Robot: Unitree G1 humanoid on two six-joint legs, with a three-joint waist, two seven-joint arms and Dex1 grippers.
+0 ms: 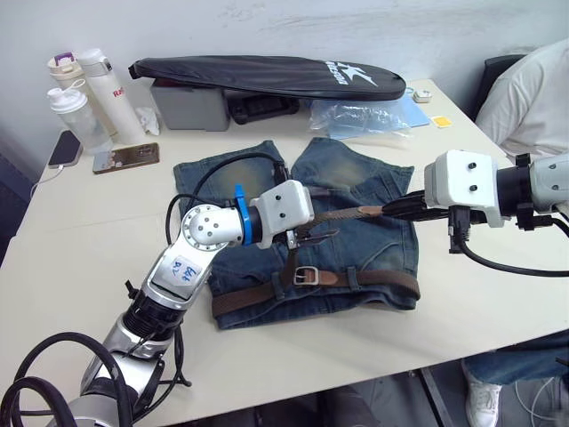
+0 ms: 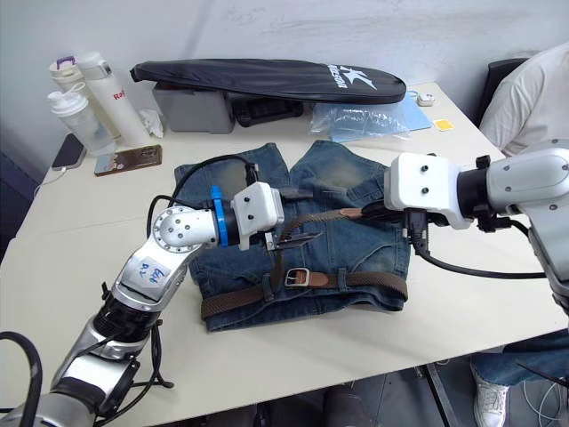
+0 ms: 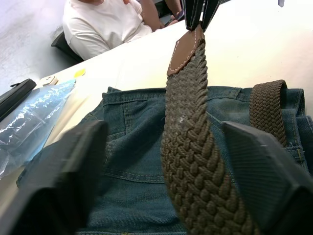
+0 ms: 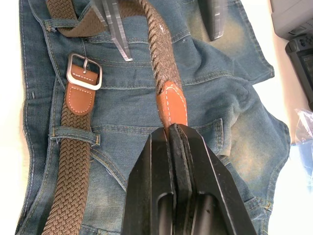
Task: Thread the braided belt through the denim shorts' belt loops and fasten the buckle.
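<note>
A: Right wrist view: right gripper (image 4: 172, 128) pinches shut on the tan leather tip of the braided belt (image 4: 157, 58). Free end is held taut above the denim shorts (image 1: 356, 191).

B: Left gripper (image 1: 311, 233)?

A: Fingers spread wide, one each side of the raised strap, not clamping it. Hovers over the shorts' middle.

B: Rest of the belt?

A: Lies along the waistband at the near edge, through the belt loops (image 4: 73, 135). Buckle (image 1: 306, 275) sits flat near the centre front, prong across the frame.

B: Status?

A: Threading looks mostly done; fastening is not yet done.

B: Risks?

A: Grip is only on the very tip. A hard pull could slip it free. Pulling up might drag the shorts, or shift the buckle, so the tip misses the frame.
</note>
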